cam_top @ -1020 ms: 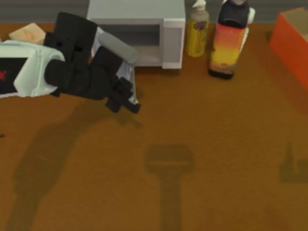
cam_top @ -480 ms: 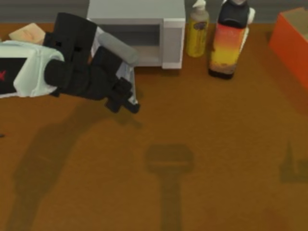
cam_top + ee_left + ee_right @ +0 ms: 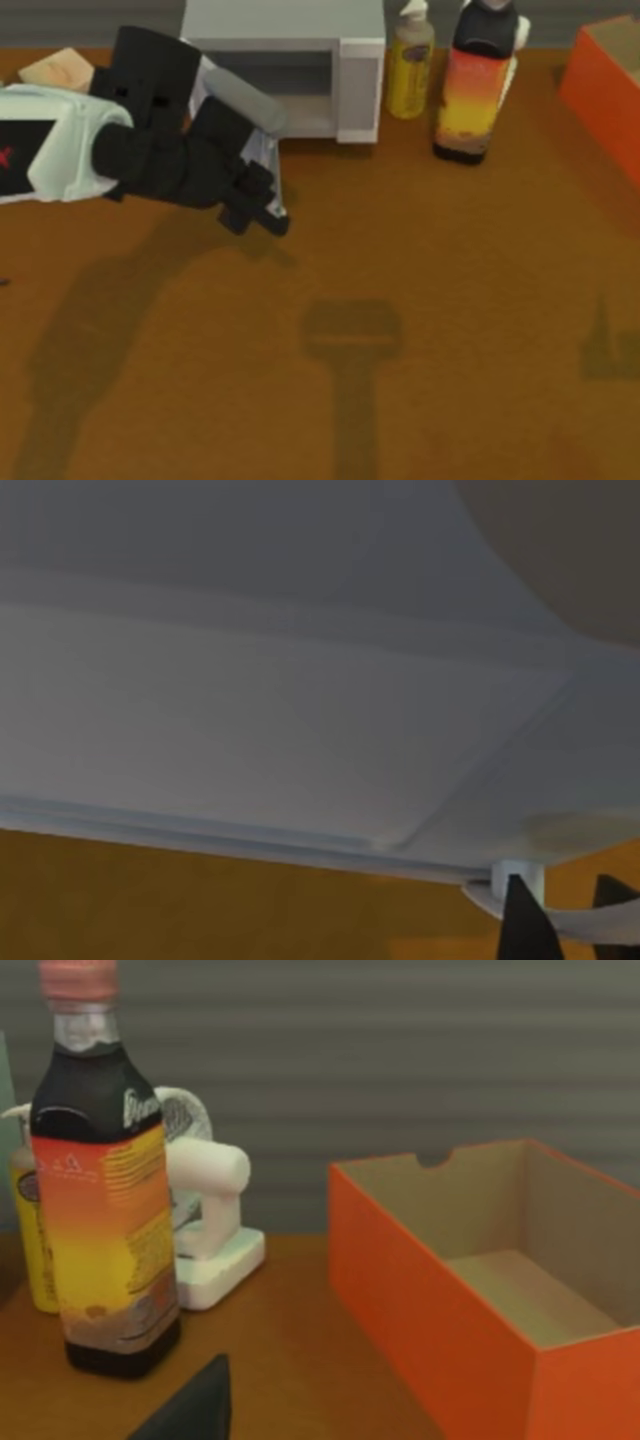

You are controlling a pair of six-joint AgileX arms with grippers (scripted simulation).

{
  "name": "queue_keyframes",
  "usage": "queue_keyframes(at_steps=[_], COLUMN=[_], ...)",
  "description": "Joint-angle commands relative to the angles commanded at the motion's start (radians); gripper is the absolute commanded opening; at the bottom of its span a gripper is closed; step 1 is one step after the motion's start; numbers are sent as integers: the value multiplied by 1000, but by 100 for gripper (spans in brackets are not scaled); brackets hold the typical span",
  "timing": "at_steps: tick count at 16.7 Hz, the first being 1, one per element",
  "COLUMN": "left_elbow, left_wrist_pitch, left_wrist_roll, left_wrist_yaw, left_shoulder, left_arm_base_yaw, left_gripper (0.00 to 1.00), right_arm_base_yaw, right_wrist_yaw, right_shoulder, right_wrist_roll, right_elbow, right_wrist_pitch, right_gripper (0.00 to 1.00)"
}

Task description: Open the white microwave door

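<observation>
The white microwave [image 3: 285, 45] sits at 12 o'clock on the desk [image 3: 420, 300], grey top, cavity showing. The microwave door [image 3: 262, 160] is swung out toward the front of the desk. The left end effector [image 3: 258, 205] is pinched on the door's edge. One microwave, two bottles, one orange box [image 3: 605, 85].

A brown-orange desk [image 3: 420, 300] is seen from above, its surface crossed by soft dark shadows. Along its far edge a grey strip of wall [image 3: 100, 20] is visible. In the right wrist view the wall [image 3: 420, 1050] is shown as grey with faint horizontal ribs, evenly lit.
</observation>
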Motion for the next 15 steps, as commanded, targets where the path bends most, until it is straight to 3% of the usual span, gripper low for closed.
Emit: queue_keyframes(at_steps=[9, 15], left_elbow=[-8, -9], left_wrist_pitch=[-32, -32], left_wrist_roll=[103, 103], left_wrist_yaw=[64, 64], left_shoulder=[-13, -13], left_arm_base_yaw=[49, 49], left_gripper=[0, 0], right_arm_base_yaw=[0, 0], right_wrist_yaw=[0, 0], right_shoulder=[0, 0], right_wrist_roll=[0, 0], right_elbow=[0, 0], right_wrist_pitch=[0, 0], right_gripper=[100, 100])
